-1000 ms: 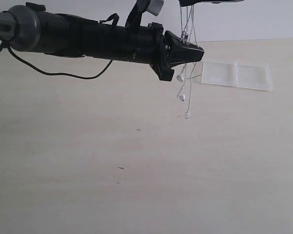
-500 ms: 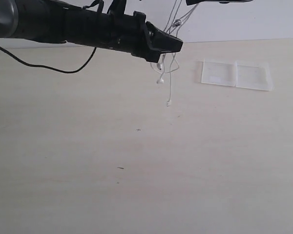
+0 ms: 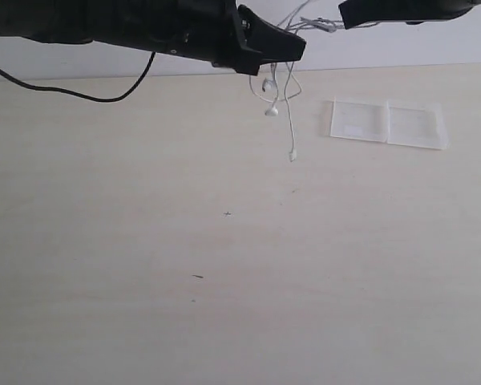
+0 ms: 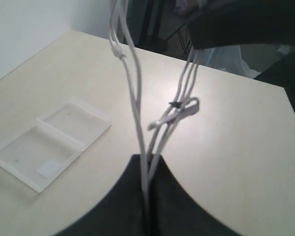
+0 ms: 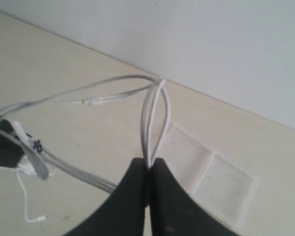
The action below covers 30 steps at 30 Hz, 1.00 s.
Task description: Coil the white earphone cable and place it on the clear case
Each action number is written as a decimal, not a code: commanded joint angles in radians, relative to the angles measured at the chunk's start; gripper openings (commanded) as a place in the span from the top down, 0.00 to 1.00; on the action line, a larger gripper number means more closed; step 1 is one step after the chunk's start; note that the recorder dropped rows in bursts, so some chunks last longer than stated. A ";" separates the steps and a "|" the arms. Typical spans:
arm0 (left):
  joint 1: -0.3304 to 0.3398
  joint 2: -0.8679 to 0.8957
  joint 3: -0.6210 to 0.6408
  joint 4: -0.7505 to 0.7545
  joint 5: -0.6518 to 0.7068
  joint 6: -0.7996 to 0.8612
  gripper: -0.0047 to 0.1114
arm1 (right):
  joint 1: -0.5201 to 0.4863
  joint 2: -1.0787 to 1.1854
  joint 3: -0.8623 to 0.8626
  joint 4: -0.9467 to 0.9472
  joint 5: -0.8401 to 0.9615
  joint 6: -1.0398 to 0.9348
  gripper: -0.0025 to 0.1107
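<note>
Holding white earphone cable (image 3: 271,110) between clamped left hand (image 3: 301,49) and right hand (image 3: 344,14), upper centre. Limp, light, tangly; pinch bundled strands.

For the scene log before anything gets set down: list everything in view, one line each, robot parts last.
white earphone cable: one, white, in the air, strung between both end effectors, earbuds dangling above the table
clear case: one, transparent, open flat on the table, right side of the exterior view
table: one, pale beige, under everything
dark specks: two, dark, on the table's bare middle
wall: one, white, behind the table
black cable: one, black, drooping under the left arm
left end effector: one, black, shut on the white earphone cable
right end effector: one, black, shut on the white earphone cable, at the exterior view's top edge
</note>
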 commanded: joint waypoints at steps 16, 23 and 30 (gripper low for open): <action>0.001 -0.060 -0.004 -0.035 -0.001 -0.112 0.96 | 0.001 -0.001 -0.011 0.193 0.202 -0.141 0.34; 0.001 -0.062 -0.004 -0.045 -0.087 -0.131 0.96 | 0.001 -0.001 -0.008 0.241 0.367 -0.139 0.31; -0.002 -0.062 -0.005 -0.078 -0.106 -0.131 0.96 | 0.001 -0.003 0.118 0.342 0.387 -0.143 0.31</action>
